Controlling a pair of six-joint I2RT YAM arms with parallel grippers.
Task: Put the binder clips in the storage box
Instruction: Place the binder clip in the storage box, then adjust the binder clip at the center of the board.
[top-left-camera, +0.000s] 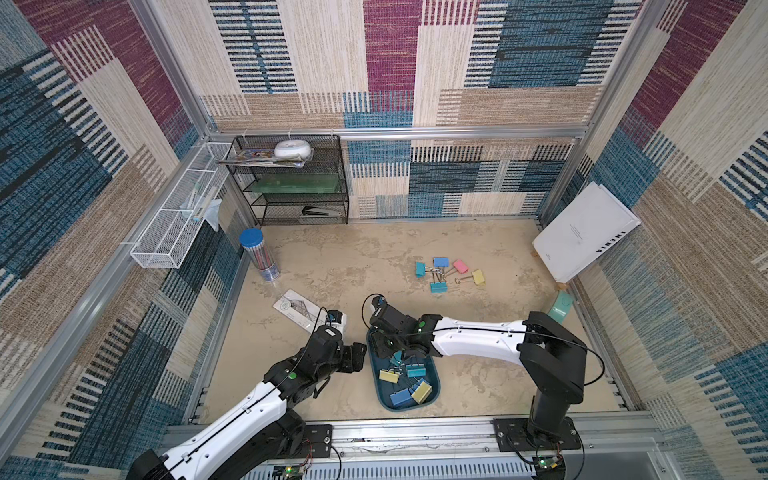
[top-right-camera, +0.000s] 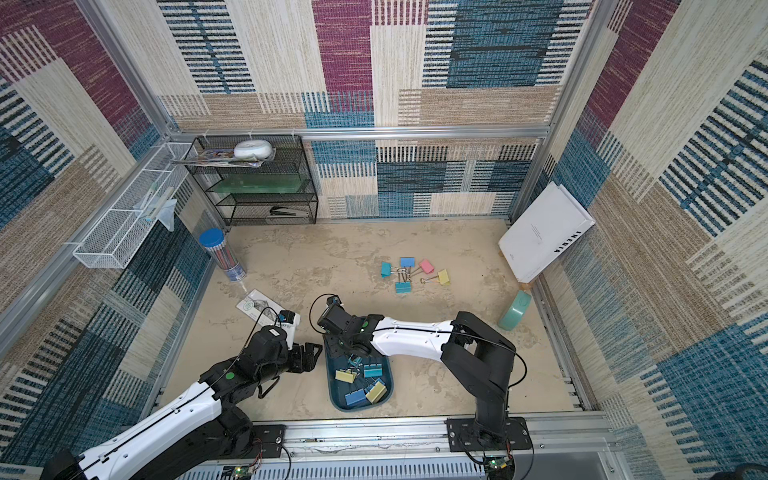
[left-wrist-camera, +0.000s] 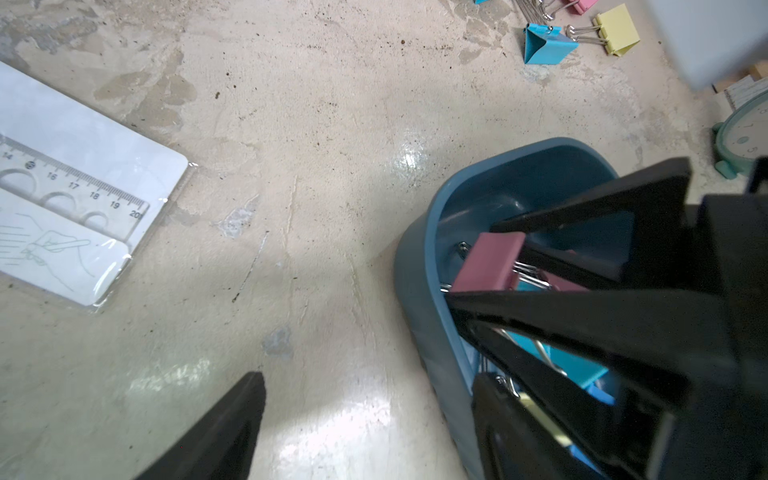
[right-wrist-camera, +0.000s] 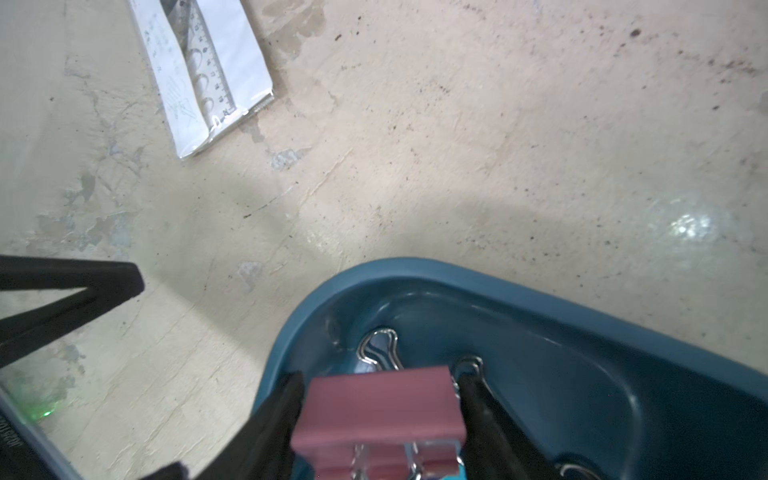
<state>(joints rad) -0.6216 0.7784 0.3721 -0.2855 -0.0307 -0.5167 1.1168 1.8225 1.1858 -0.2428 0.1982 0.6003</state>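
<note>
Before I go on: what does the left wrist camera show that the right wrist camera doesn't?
Only the left wrist view: loose clips on the table, among them a teal clip and a yellow clip, the mint-green clock, and the right gripper side-on. Only the right wrist view: the end floor of the storage box from above, with two wire handles lying on it. Both: the pink clip between that gripper's fingers over the box, and the packaged ruler.

Bright overhead light, patchy glare, foreground blur.
</note>
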